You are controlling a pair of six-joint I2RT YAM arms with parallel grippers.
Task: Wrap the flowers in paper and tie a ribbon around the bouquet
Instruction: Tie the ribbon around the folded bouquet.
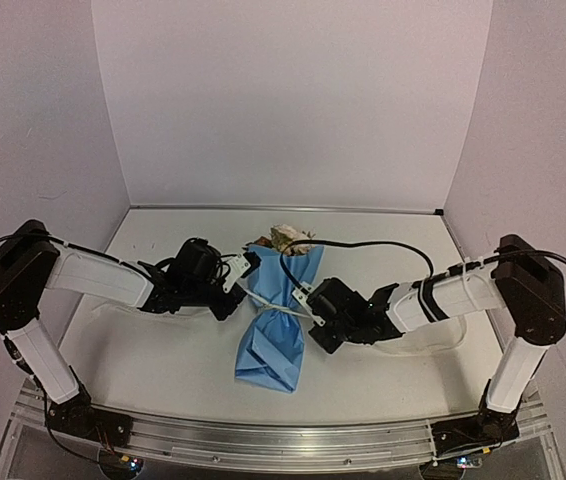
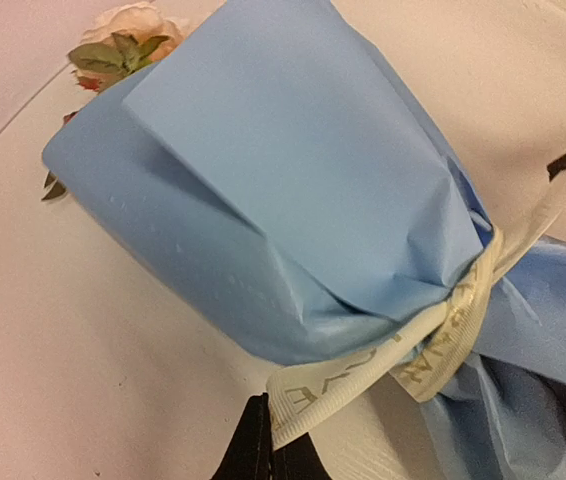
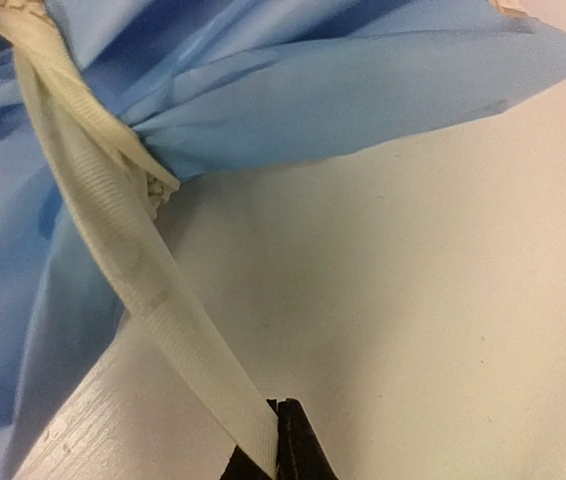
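Top external view has the cone-shaped light-blue paper bouquet [image 1: 273, 335] lying between my arms, cream and rust blooms [image 1: 291, 238] poking out at its far end, so I judge the wrapping done. A flat cream-white ribbon [image 2: 443, 330] circles its pinched waist. My left gripper [image 2: 268, 445] and right gripper [image 3: 278, 440] are each clamped on a ribbon tail, so tightening and finishing the knot looks left.

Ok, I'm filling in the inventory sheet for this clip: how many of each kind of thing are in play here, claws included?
bouquet: 1
ribbon: 1
claws: 2 (left claw, right claw, each shut on the ribbon)
total: 4
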